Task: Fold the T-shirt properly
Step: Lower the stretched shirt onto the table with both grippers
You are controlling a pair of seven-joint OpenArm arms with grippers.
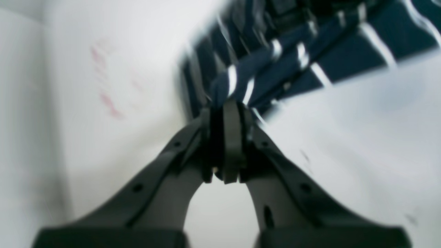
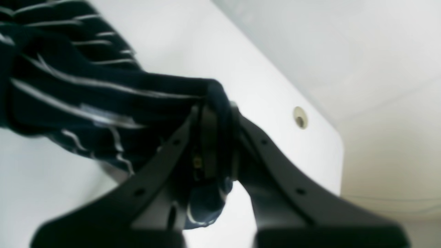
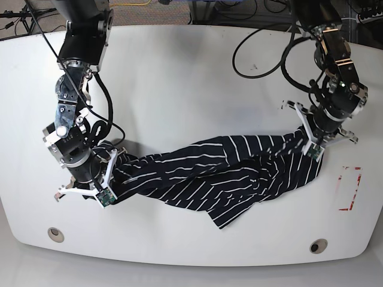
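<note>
Both end effectors clamping T-shirt point(image 3: 215, 173), arms apart

A white table point(image 3: 191, 78) with rounded corners carries everything. Across its middle lies the T-shirt point(image 3: 221, 173) (dark navy, thin white stripes), stretched and rumpled from left to right. Faint red marks point(image 3: 350, 188) show near the right edge, and two round holes point(image 3: 55, 234) sit along the front edge.

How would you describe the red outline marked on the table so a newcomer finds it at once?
Start at the white oval table, then look beside the left gripper holding the dark navy white-striped fabric T-shirt. There sits the thin red rectangular outline, the surface's only coloured mark.
</note>
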